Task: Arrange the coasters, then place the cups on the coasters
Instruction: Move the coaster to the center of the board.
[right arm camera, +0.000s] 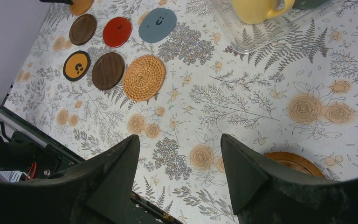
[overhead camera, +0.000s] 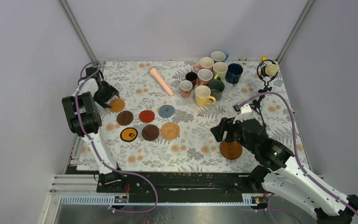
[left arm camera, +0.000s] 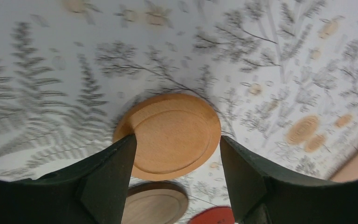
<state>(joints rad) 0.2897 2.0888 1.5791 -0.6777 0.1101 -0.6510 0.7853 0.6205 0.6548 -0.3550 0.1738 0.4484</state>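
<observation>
Seven coasters lie in two rows at the left: orange wood [overhead camera: 117, 105], dark brown [overhead camera: 125, 117], red [overhead camera: 147, 115], grey-blue [overhead camera: 166, 111], yellow with black rim [overhead camera: 129, 134], a second dark brown [overhead camera: 150, 132] and tan woven [overhead camera: 170, 131]. My left gripper [left arm camera: 177, 140] stands open low over the orange wood coaster [left arm camera: 170, 135], which lies flat on the cloth between the fingers. My right gripper [right arm camera: 181, 140] hangs open above bare cloth, with a brown wooden coaster [right arm camera: 294, 162] just right of it. The cups [overhead camera: 209, 77] cluster at the back, the yellow one [overhead camera: 203, 95] nearest.
A long pink tapered stick [overhead camera: 161, 80] lies at the back centre. A black mug stand holding a cup stands at the back right corner. The yellow cup [right arm camera: 256, 9] sits on a clear tray [right arm camera: 242, 39]. Grey walls close in the table.
</observation>
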